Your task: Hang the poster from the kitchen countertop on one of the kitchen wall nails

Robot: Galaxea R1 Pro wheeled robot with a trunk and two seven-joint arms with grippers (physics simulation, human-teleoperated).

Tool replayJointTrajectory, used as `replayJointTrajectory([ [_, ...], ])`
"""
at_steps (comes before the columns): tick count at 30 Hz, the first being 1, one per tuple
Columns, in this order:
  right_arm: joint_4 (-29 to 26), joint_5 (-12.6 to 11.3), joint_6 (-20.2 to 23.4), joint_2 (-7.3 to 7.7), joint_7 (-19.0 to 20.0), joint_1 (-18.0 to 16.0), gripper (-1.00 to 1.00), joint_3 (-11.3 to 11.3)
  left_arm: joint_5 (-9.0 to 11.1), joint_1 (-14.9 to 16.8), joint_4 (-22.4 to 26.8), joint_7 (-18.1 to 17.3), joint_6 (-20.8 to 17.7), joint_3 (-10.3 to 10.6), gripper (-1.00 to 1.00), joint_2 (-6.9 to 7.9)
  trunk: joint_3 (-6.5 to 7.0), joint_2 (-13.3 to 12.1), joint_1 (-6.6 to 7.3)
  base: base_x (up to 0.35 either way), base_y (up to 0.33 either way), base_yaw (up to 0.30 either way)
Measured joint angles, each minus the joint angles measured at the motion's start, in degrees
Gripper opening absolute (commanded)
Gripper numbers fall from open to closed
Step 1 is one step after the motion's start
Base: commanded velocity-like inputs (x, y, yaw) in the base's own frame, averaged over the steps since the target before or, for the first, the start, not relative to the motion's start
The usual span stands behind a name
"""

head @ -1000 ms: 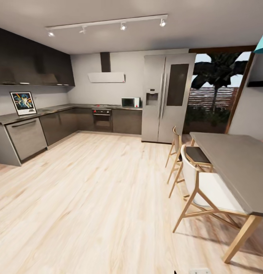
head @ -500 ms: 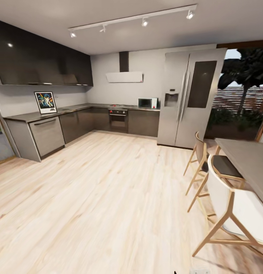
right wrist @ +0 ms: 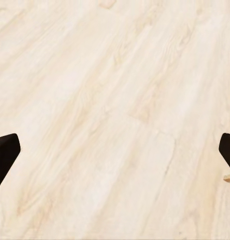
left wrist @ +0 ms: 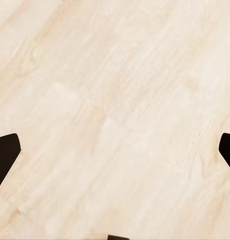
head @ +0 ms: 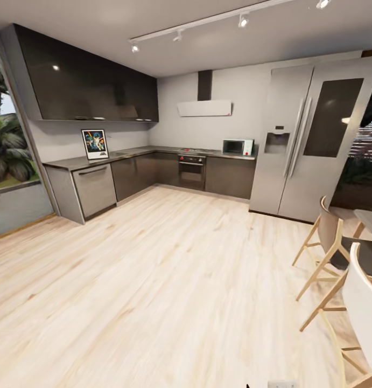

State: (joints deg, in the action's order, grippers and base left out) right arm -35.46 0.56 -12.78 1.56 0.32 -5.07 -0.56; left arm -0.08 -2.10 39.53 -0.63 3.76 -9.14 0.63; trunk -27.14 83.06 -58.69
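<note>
The poster [head: 95, 144] stands upright on the kitchen countertop [head: 78, 161] at the far left of the head view, leaning against the pale grey wall under dark upper cabinets. The wall nails are too small to make out. In the left wrist view my left gripper [left wrist: 115, 155] hangs over pale wood floor, its dark fingertips [left wrist: 5, 157] spread wide apart with nothing between them. My right gripper [right wrist: 115, 155] in the right wrist view is likewise open above the floor, its fingertips [right wrist: 5, 152] at the picture's two edges.
A wide light-wood floor [head: 169, 269] lies between me and the L-shaped counter. An oven [head: 191, 171], a microwave [head: 237, 146] and a tall steel fridge [head: 309, 140] line the back wall. Wooden chairs [head: 331, 253] stand at the right; a window [head: 8, 161] is at the left.
The head view has swung leftward: the kitchen, poster and fridge all shifted right in the picture, and a window came into view at the left. The things themselves stayed put.
</note>
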Motion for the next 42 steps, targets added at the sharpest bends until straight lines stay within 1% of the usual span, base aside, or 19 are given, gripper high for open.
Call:
replayJointTrajectory([
  [16, 0.09, 0.00, -0.14, 0.02, 0.00, 0.00, 1.00, -0.07, 0.08, -0.01, -0.03, 0.00, 0.00, 0.31, 1.00, -0.03, -0.40, 0.00, 0.00, 0.337, 0.000, 0.282],
  [26, 0.08, 0.00, -0.11, -0.06, 0.00, 0.00, 1.00, -0.07, 0.16, -0.02, 0.05, 0.00, 0.00, 0.09, 1.00, -0.07, -0.66, 0.00, 0.00, 0.337, 0.000, 0.265],
  [32, 0.09, 0.00, -0.06, -0.09, 0.17, 0.02, 1.00, -0.19, 0.10, 0.00, 0.00, 0.00, 0.00, -0.01, 1.00, -0.01, -0.69, 0.00, 0.00, 0.337, 0.000, 0.026],
  [42, 0.09, 0.00, -0.14, 0.33, 0.24, 0.06, 1.00, -0.18, 0.08, -0.01, 0.00, 0.00, 0.00, -0.02, 1.00, 0.00, -0.69, 0.00, 0.00, 0.337, 0.000, 0.001],
])
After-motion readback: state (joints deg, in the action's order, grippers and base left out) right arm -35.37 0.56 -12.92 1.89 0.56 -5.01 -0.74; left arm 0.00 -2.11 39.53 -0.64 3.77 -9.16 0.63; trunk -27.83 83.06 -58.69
